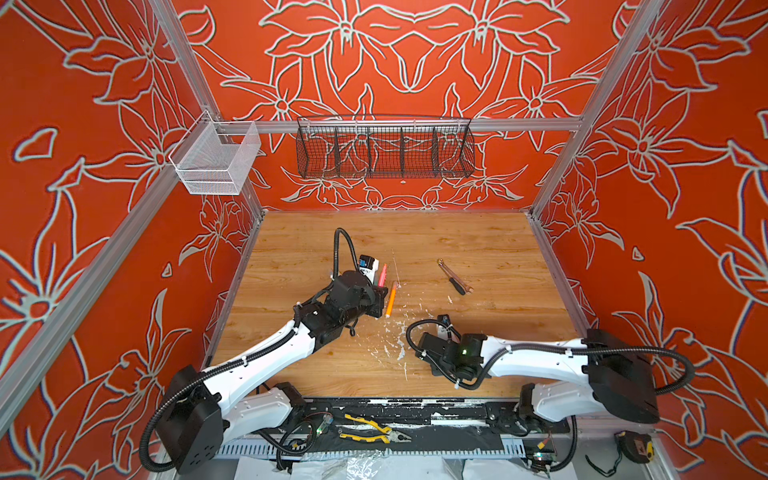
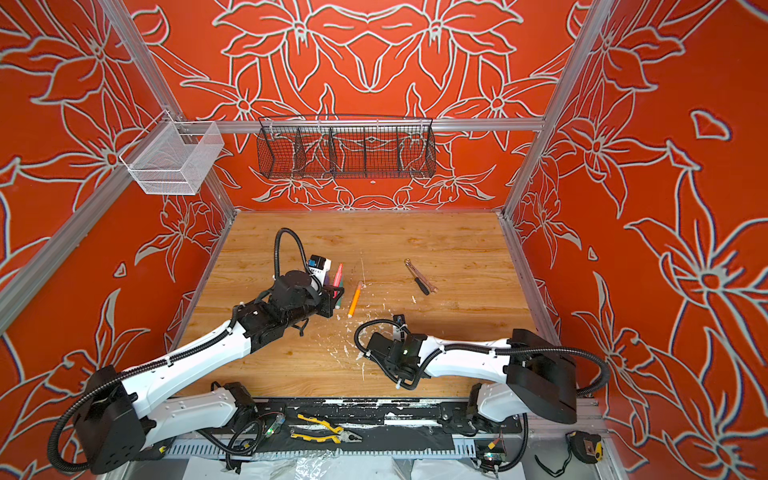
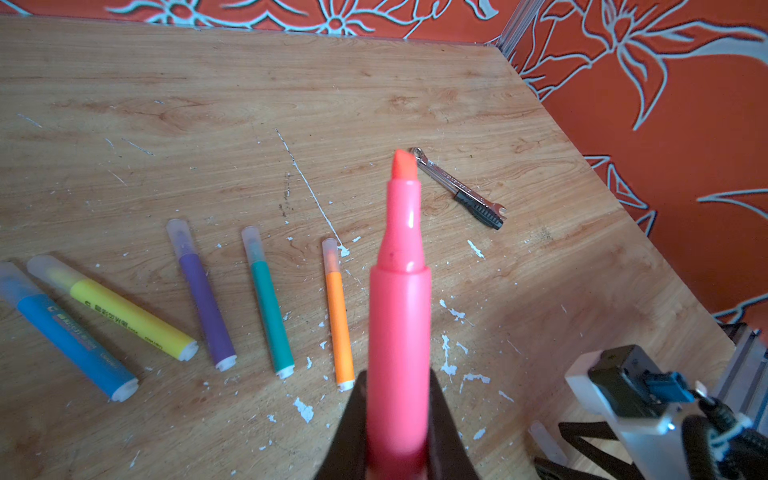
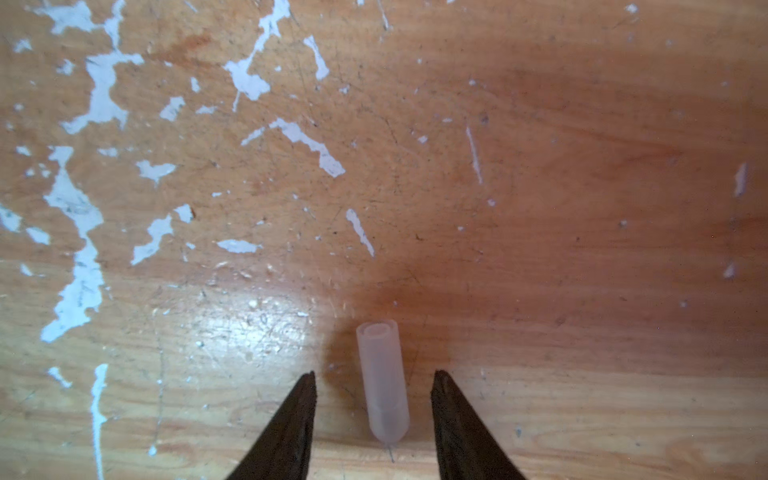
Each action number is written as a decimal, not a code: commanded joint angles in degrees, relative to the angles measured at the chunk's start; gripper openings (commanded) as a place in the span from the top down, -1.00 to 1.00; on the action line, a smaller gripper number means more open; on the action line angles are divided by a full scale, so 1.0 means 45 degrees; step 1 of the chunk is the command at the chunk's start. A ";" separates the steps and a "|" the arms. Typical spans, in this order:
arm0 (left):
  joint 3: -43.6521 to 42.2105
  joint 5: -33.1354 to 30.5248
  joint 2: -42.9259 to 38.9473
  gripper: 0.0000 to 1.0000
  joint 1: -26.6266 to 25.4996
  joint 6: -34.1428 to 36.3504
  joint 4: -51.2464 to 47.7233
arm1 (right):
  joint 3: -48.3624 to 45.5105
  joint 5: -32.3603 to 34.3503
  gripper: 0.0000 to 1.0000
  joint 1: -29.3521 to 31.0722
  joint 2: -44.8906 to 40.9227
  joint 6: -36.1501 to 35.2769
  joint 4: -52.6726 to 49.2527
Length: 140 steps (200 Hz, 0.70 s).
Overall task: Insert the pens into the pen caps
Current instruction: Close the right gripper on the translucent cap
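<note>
Meanwhile, left gripper [image 3: 397,415] pinches the pink pen [image 3: 399,316] tip-out for capping; right gripper [image 4: 373,374], spread, straddles a clear cap [image 4: 381,365], lower centre.

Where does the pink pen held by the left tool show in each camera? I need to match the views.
In a top view: pink pen sticks out of the left tool, left of the orange pen.
In a top view: pink pen, same place, left of centre.
Left wrist: pink pen, centre foreground, clamped.
Right wrist: not in it.
Landmark: small wrench, in all but the right wrist view.
</note>
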 commanded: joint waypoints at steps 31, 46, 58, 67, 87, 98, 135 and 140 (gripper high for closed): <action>-0.0035 -0.0049 -0.0217 1.00 0.0002 0.0002 0.0205 | 0.1099 0.0687 0.11 0.0438 0.1459 0.0178 -0.1271; -0.0030 0.0059 -0.0256 1.00 0.0001 0.0013 0.0247 | 0.1064 0.0649 0.12 0.0440 0.1588 0.0224 -0.1184; -0.0020 0.0092 -0.0285 1.00 0.0002 0.0011 0.0205 | 0.0881 0.0680 0.12 0.0433 0.1487 0.0331 -0.1029; -0.0068 0.0049 -0.0339 1.00 0.0002 -0.0007 0.0207 | 0.0714 0.0668 0.12 0.0434 0.1342 0.0391 -0.0873; -0.0103 0.0147 -0.0366 1.00 0.0002 -0.0050 0.0321 | 0.0361 0.0700 0.12 0.0429 0.1042 0.0523 -0.0664; -0.0062 0.0241 -0.0346 1.00 0.0002 -0.0034 0.0292 | 0.0261 0.0757 0.12 0.0436 0.1003 0.0615 -0.0700; -0.0079 0.0221 -0.0340 1.00 0.0002 -0.0022 0.0300 | 0.0099 0.0751 0.17 0.0409 0.1299 0.0749 -0.0575; -0.0061 0.0243 -0.0336 1.00 0.0002 -0.0033 0.0271 | 0.0071 0.0756 0.18 0.0409 0.1387 0.0744 -0.0549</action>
